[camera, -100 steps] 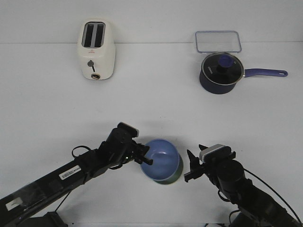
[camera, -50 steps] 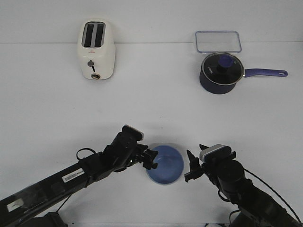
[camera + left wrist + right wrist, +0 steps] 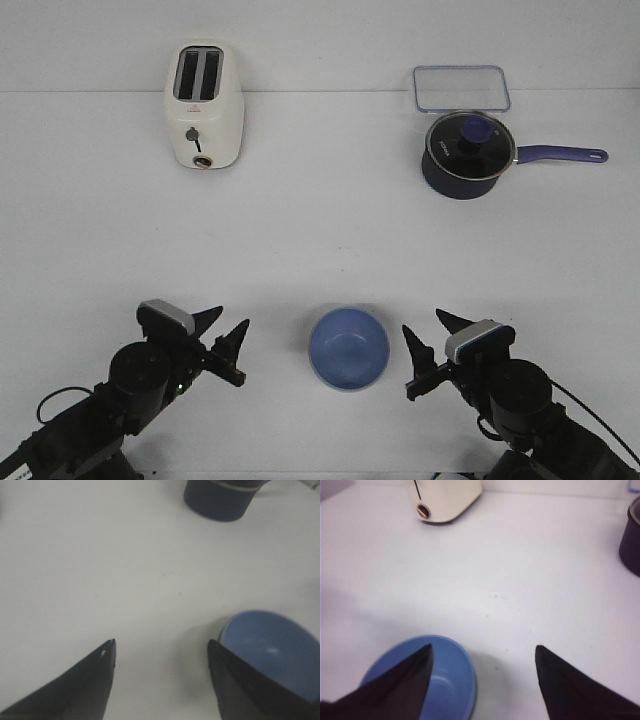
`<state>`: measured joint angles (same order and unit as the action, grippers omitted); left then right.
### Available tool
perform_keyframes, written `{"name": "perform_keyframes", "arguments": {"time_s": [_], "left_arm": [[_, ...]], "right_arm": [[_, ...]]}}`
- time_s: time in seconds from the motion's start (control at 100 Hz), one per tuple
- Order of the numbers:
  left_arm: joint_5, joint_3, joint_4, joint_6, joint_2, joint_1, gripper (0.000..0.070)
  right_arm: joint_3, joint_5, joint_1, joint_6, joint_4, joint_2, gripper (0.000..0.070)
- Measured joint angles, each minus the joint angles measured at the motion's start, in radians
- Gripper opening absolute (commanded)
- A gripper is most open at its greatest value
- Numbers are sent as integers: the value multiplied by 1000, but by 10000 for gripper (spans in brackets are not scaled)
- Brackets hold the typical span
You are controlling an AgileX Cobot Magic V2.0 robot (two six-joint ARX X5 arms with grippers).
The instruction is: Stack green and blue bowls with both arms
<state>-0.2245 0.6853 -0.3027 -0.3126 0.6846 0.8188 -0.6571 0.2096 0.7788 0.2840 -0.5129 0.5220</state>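
Pulled back toward the near left corner of the surface (image 3: 320,220), the left claw (image 3: 222,345) has let go of the blue bowl (image 3: 348,348), which it was touching a moment ago; its two pointed fingers now stand apart with nothing between them. That bowl sits upright near the middle of the near edge, between the two arms and touching neither. A thin pale green rim shows under its lower edge in the right wrist view, so it appears nested in the green bowl (image 3: 472,700), though little of the green one can be seen. The right claw (image 3: 427,352) hovers just beside the stack on the near right, also spread wide and empty. At the far left of the surface stands a cream toaster (image 3: 203,105). At the far right sits a dark navy saucepan (image 3: 468,153) with a glass lid, its handle pointing to the right edge, and a clear rectangular container (image 3: 461,88) just behind it.
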Motion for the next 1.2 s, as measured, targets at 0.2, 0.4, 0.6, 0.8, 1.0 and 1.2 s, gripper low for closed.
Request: {"name": "perform_keyframes", "arguments": {"time_s": [0.2, 0.4, 0.6, 0.8, 1.0, 1.2], "left_arm": [[-34, -76, 0, -13, -68, 0, 12], [-34, -71, 2, -15, -81, 0, 15], [-34, -71, 7, -15, -100, 0, 15], [-34, -71, 7, -15, -117, 0, 15], [-35, -74, 9, 25, -163, -37, 13], [32, -300, 254, 204, -356, -336, 13]], "right_arm": [[21, 0, 5, -11, -10, 5, 13], [21, 0, 5, -14, -28, 4, 13], [21, 0, 5, -14, -6, -14, 13], [21, 0, 5, -14, -1, -16, 13], [21, 0, 5, -14, -1, -16, 13], [21, 0, 5, -14, 0, -16, 13]]}}
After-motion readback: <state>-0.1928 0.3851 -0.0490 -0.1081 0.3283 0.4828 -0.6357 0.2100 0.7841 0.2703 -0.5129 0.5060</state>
